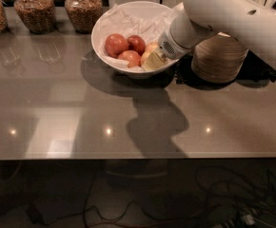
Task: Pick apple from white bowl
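Note:
The white bowl [104, 25], wide and lined with crumpled white paper, stands at the back middle of the grey table [81, 108]. Several red apples lie in it: one at the left [115, 44], one behind it [137, 42], one in front [130, 57]. A paler apple [150, 47] sits right against the gripper. My gripper [152, 61] reaches down from the right into the bowl's right front part, next to the front apple. The white arm [223, 13] covers the bowl's right rim.
A stack of beige paper bowls [219, 58] stands just right of the white bowl, under the arm. Three glass jars of grains [83, 6] line the back left edge. The table's front edge runs across the lower view, with cables on the floor below.

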